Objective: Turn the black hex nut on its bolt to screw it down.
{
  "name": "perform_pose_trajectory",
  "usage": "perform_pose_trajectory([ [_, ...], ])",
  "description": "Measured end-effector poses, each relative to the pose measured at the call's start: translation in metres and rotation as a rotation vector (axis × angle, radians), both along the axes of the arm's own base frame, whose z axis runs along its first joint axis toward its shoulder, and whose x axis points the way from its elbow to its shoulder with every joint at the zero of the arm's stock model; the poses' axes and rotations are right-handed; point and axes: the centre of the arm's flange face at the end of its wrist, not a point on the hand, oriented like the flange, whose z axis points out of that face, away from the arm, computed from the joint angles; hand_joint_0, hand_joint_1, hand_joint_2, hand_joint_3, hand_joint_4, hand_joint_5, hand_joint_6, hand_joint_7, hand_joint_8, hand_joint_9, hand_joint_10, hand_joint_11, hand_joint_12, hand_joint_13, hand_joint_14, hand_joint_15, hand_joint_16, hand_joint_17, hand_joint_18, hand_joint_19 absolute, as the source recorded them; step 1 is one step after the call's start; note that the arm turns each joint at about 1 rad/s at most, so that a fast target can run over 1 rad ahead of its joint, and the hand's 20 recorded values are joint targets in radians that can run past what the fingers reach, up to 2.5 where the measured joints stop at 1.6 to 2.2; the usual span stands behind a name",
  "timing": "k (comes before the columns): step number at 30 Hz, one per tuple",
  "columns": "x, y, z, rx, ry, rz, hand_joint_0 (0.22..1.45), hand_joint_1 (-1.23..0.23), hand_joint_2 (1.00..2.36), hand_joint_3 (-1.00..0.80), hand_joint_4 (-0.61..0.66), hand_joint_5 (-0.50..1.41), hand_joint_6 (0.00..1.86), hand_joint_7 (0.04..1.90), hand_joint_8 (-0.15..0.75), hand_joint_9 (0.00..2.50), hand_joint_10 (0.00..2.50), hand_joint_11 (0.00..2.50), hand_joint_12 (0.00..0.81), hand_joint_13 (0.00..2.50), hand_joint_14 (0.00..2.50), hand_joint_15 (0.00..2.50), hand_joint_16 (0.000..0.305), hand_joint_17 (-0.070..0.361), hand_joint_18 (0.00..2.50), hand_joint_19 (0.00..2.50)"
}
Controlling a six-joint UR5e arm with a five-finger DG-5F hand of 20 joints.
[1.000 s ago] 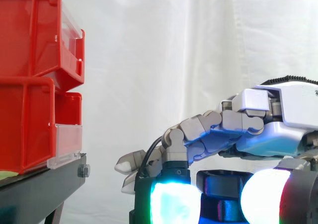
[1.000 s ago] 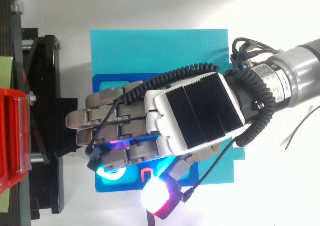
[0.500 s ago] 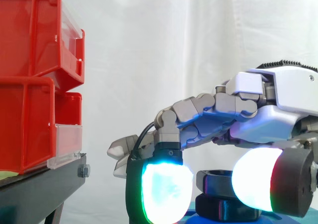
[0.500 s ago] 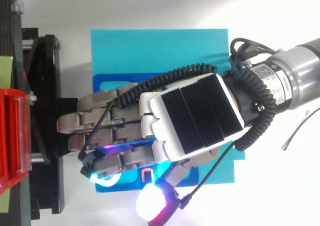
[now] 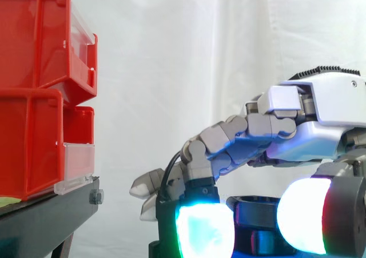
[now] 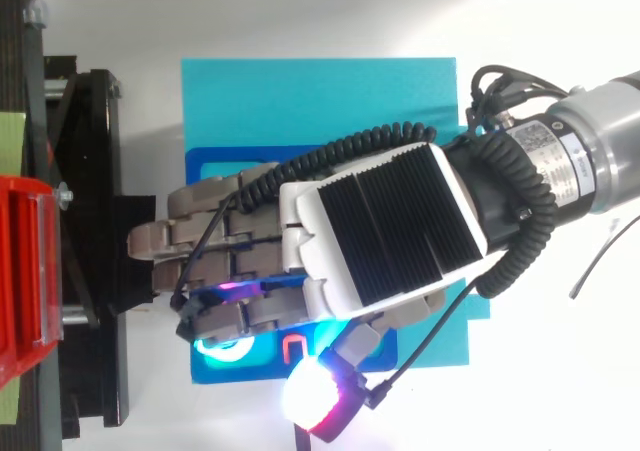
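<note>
The black hex nut sits on its bolt, low in the side view. Below it is a second dark piece of the same stack. The bolt stands on a blue fixture plate, which lies on a cyan mat. My hand arches over the nut from the right and reaches past it toward the stand. From above, the hand covers the nut and most of the blue plate. Contact between hand and nut is hidden.
Red bins are stacked on the black stand at the left, close to the front of the hand. In the top view the stand runs down the left edge. White tabletop surrounds the mat.
Half a second ago the hand was further left and a little higher. It has swung back right and sunk, close to where it was a second ago. The nut's turn cannot be read.
</note>
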Motion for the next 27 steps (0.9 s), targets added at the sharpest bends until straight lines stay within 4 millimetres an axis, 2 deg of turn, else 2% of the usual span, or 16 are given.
perform_pose_trajectory([
  [19, 0.002, 0.0, 0.011, -0.034, 0.007, 0.0, 0.52, -0.45, 1.0, -0.5, 0.2, -0.12, 0.56, 1.11, 0.312, 0.46, 0.0, 0.16, 0.353, 0.26, 0.0, 0.0, 0.053, 0.12, 0.33, 0.21],
  [27, 0.003, 0.001, 0.013, -0.033, 0.003, -0.001, 0.52, -0.45, 1.0, -0.5, 0.2, -0.14, 0.64, 0.98, 0.313, 0.46, 0.0, 0.18, 0.354, 0.26, 0.0, 0.0, 0.053, 0.119, 0.33, 0.2],
])
